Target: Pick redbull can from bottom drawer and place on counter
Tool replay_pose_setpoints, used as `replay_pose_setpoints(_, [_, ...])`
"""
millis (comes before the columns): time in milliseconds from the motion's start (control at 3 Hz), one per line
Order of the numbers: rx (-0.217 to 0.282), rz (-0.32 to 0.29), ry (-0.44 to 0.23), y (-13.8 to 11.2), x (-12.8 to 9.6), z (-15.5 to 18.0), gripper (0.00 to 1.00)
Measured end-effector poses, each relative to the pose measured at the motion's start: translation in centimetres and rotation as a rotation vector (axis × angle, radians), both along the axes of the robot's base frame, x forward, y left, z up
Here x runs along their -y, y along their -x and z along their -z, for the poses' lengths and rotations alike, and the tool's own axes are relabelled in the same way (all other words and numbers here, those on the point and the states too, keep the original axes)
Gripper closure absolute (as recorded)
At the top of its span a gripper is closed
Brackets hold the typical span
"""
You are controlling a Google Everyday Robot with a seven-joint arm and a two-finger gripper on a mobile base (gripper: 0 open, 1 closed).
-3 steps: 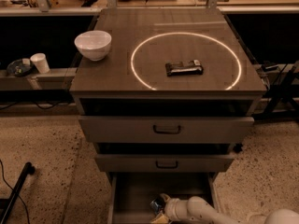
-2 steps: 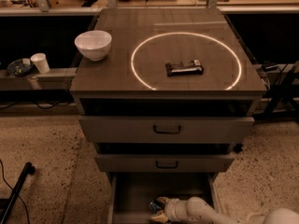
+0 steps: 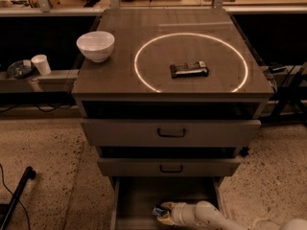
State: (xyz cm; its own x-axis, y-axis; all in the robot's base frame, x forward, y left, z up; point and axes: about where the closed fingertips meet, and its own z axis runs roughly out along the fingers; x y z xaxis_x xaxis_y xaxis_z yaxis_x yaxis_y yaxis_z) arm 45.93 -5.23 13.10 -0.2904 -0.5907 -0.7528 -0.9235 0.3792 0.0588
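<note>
The bottom drawer (image 3: 139, 195) stands pulled open at the foot of the cabinet. My gripper (image 3: 164, 212) reaches into it from the lower right, down at the drawer's front. Its fingers sit above and below the redbull can (image 3: 157, 210), a small blue and silver can whose end pokes out to the left of them. The gripper looks shut on the can, and most of the can is hidden by it. Above, the counter (image 3: 115, 75) is a dark square top marked with a bright ring.
A dark wrapped bar (image 3: 189, 69) lies inside the ring, and a white bowl (image 3: 95, 45) stands at the counter's left edge. The two upper drawers (image 3: 171, 132) with dark handles stick out slightly. A white cup (image 3: 41, 64) sits on a low shelf at left. A black pole (image 3: 17, 195) leans at lower left.
The gripper has closed on the can in the bottom drawer with only a tiny shift.
</note>
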Motion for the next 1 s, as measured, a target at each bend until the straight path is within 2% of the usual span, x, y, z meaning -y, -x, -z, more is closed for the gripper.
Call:
replay_pose_setpoints(333, [0.05, -0.103, -0.026, 0.7, 0.1, -4.3, 1.0])
replay_pose_setpoints(1000, [0.177, -0.325, -0.009, 4.4, 1.3, -16.1, 1.0])
